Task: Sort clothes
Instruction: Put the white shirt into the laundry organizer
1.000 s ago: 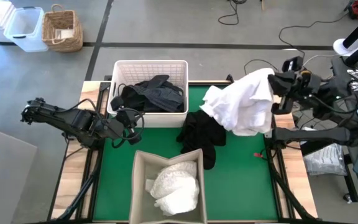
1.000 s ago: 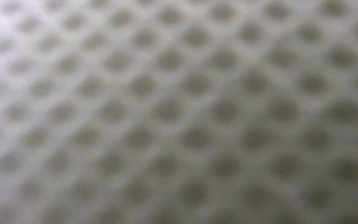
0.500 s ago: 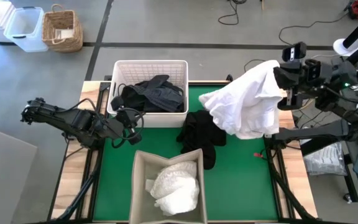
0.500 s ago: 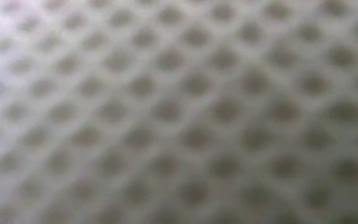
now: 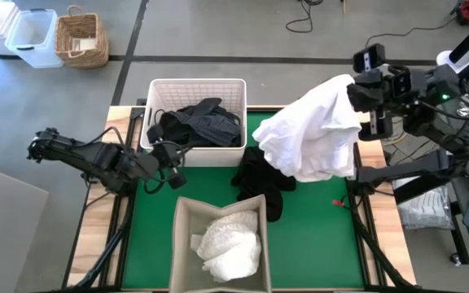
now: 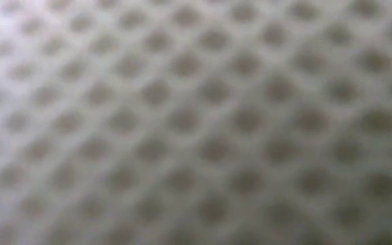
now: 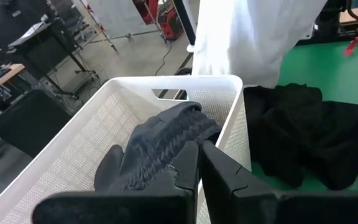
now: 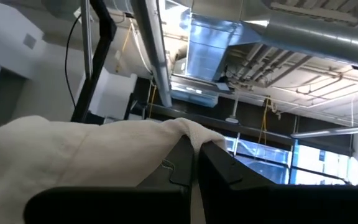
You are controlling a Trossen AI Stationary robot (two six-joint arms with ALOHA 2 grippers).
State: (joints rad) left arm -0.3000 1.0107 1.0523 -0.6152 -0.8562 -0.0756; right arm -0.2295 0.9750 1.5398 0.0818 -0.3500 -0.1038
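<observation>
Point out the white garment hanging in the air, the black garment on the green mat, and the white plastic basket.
White fabric garment (image 5: 316, 138), high view, middle of the hanging cloth.
Black fabric garment (image 5: 263, 175), high view, centre of the heap.
White plastic lattice basket (image 5: 198, 84), high view, far rim.

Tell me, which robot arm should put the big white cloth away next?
The right arm, probably. Its right gripper is already shut on the white cloth, lifted above the mat. The left gripper is shut, holding nothing, low beside the white basket.
</observation>
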